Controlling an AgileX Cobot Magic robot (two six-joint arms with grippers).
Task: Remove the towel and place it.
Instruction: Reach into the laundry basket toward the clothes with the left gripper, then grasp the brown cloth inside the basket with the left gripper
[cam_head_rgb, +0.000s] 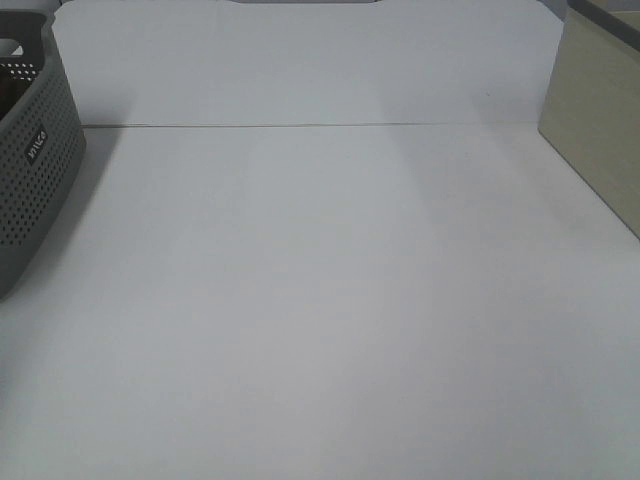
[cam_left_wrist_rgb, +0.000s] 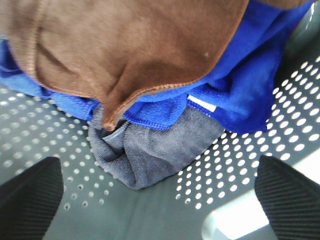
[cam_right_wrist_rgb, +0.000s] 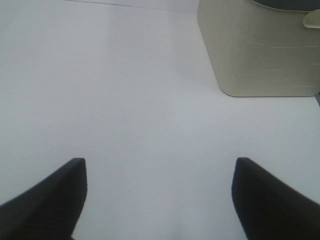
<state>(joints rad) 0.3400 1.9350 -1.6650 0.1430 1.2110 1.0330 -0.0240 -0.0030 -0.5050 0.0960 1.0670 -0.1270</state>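
Note:
The dark brown towel (cam_left_wrist_rgb: 130, 45) lies bunched inside the grey perforated basket (cam_left_wrist_rgb: 45, 145), on top of a blue cloth (cam_left_wrist_rgb: 245, 90) and a grey cloth (cam_left_wrist_rgb: 150, 150). My left gripper (cam_left_wrist_rgb: 159, 192) is open and empty, hovering just above the grey cloth and a little short of the towel's hanging corner. The basket also shows at the left edge of the exterior high view (cam_head_rgb: 35, 170); the towel is mostly hidden there. My right gripper (cam_right_wrist_rgb: 160, 175) is open and empty above the white table (cam_right_wrist_rgb: 125, 100). Neither gripper shows in the exterior high view.
A beige bin (cam_head_rgb: 600, 130) stands at the table's right side; it also shows in the right wrist view (cam_right_wrist_rgb: 260, 50). The white table carries on past a seam toward the far edge. A small white tag (cam_left_wrist_rgb: 202, 104) sits on the blue cloth's edge.

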